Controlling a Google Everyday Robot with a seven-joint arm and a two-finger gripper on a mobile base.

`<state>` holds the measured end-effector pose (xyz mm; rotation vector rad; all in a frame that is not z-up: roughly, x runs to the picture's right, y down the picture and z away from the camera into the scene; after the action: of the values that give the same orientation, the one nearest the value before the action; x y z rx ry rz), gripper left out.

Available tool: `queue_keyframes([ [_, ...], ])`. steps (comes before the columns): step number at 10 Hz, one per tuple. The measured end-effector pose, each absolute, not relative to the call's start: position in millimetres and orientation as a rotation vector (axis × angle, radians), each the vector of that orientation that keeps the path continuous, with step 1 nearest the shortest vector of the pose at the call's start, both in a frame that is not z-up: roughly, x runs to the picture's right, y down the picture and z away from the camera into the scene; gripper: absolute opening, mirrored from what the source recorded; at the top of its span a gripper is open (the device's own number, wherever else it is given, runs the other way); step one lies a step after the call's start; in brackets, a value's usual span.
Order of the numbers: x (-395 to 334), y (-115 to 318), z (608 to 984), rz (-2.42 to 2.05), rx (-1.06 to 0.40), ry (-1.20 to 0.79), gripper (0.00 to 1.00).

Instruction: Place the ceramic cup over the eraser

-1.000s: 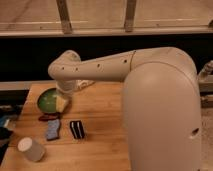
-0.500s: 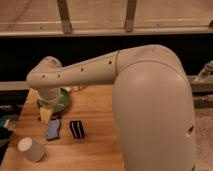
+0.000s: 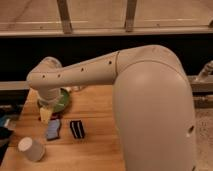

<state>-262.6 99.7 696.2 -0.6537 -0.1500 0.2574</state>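
The off-white ceramic cup [image 3: 31, 148] sits near the front left corner of the wooden table [image 3: 100, 115]; it looks tipped, with its base toward the camera. The eraser [image 3: 77, 129], a small black block with pale stripes, lies to the right of the cup and a little farther back. My gripper [image 3: 46, 116] hangs from the wrist at the left, high above the table near the far end of a blue-grey pad and apart from both the cup and the eraser. It is open, with nothing in it.
A blue-grey rectangular pad [image 3: 53, 129] lies just left of the eraser. A green round dish [image 3: 62, 99] stands behind it, partly hidden by my wrist. My bulky white arm [image 3: 150, 115] covers the table's right half. Dark objects sit off the left edge.
My arm has swung to the left and come toward the front. The gripper went from over the green dish to high above the table near the far end of the blue-grey pad. The objects have not moved.
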Motion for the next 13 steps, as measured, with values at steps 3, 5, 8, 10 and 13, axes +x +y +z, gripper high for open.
queue_keyframes([
  [3, -305.6, 122.2, 706.5, 0.154, -0.691, -0.072, 0.8],
  [5, -318.7, 127.7, 713.3, 0.12, -0.705, -0.04, 0.8],
  [8, -322.2, 138.3, 710.1, 0.096, -0.729, -0.071, 0.8],
  [10, -318.5, 145.2, 703.8, 0.101, -0.746, -0.145, 0.8],
  [13, -310.5, 159.7, 696.3, 0.12, -0.769, -0.225, 0.8],
])
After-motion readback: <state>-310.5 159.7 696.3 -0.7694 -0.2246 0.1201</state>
